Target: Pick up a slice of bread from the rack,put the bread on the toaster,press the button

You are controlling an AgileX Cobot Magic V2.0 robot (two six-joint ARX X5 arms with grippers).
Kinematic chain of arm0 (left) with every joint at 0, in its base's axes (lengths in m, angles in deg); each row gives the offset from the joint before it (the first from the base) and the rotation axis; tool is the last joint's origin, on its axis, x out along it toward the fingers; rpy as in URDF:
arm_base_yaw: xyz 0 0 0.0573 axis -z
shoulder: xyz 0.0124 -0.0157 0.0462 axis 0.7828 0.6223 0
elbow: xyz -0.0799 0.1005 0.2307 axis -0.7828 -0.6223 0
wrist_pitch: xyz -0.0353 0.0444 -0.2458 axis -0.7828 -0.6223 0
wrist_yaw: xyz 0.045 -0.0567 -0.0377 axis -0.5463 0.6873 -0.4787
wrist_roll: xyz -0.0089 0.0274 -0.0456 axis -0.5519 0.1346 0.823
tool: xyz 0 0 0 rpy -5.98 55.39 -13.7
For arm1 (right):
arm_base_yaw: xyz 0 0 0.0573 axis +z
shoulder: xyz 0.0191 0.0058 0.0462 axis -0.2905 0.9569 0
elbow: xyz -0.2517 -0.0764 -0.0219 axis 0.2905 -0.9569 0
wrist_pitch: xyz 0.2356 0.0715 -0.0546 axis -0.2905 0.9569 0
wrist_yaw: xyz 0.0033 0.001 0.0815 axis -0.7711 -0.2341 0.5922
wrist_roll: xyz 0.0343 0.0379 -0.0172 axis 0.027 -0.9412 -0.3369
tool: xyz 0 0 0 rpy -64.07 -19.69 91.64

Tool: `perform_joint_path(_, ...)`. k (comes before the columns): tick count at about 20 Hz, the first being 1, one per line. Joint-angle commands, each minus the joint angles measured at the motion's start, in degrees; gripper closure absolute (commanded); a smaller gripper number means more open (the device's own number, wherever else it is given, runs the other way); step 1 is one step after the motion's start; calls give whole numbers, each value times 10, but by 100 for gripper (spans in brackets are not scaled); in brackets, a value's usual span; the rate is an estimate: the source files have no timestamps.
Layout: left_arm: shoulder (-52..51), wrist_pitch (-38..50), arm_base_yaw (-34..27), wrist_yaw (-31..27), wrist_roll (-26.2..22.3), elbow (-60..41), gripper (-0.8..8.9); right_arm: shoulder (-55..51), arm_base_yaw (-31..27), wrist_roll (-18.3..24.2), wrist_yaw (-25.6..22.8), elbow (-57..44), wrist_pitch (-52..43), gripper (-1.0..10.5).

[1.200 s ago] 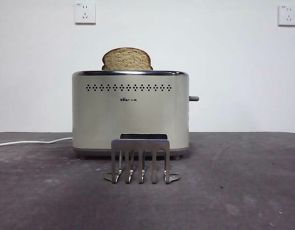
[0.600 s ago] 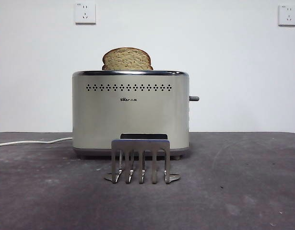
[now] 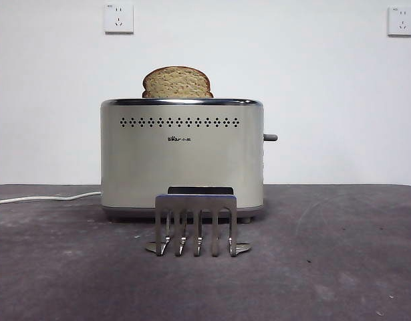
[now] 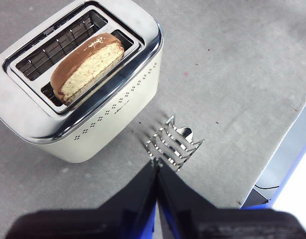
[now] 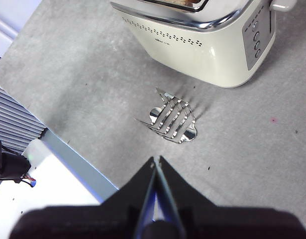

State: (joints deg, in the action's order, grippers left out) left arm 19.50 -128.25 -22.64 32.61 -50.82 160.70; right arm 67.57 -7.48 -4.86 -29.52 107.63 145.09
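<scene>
The slice of bread (image 3: 177, 82) stands in a slot of the cream toaster (image 3: 182, 157), its domed top sticking out above the chrome rim; it also shows in the left wrist view (image 4: 88, 66). The empty grey rack (image 3: 196, 224) stands on the table in front of the toaster (image 4: 88, 94). The dark button (image 3: 270, 138) sticks out from the toaster's right end. My left gripper (image 4: 156, 167) is shut and empty, high above the rack (image 4: 173, 143). My right gripper (image 5: 156, 162) is shut and empty, high above the rack (image 5: 171, 121). Neither arm shows in the front view.
A white cord (image 3: 45, 198) runs left from the toaster across the dark table. Two white wall sockets (image 3: 118, 18) sit high on the back wall. The table's edge (image 4: 277, 149) lies to the right of the rack in the left wrist view.
</scene>
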Motion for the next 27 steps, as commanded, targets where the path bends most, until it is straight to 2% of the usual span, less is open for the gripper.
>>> perform_joint_path(1, 0, 7, -2, -6, 3, -5, 818, -2, 0, 5, -1, -3, -1, 946)
perform_joint_path(3, -11, 33, -9, -21, -15, -5, 818, -2, 0, 5, -1, -3, -1, 946)
perform_joint_path(8, -88, 226, -76, -13, -23, -6, 817, -2, 0, 5, -1, -3, -1, 946)
perform_joint_path(14, -205, 273, -202, -13, -30, -34, 817, -2, 0, 5, -1, -3, -1, 946)
perform_joint_path(16, -264, 348, -236, -15, -30, -107, 817, -2, 0, 5, -1, -3, -1, 946)
perform_joint_path(19, -369, 487, -269, -17, -30, -276, 817, -2, 0, 5, -1, -3, -1, 946)
perform_joint_path(21, -428, 546, -284, -17, -29, -384, 817, -2, 0, 5, -1, -3, -1, 946)
perform_joint_path(27, -572, 600, -294, -17, -24, -658, 817, -2, 0, 5, -1, -3, -1, 946)
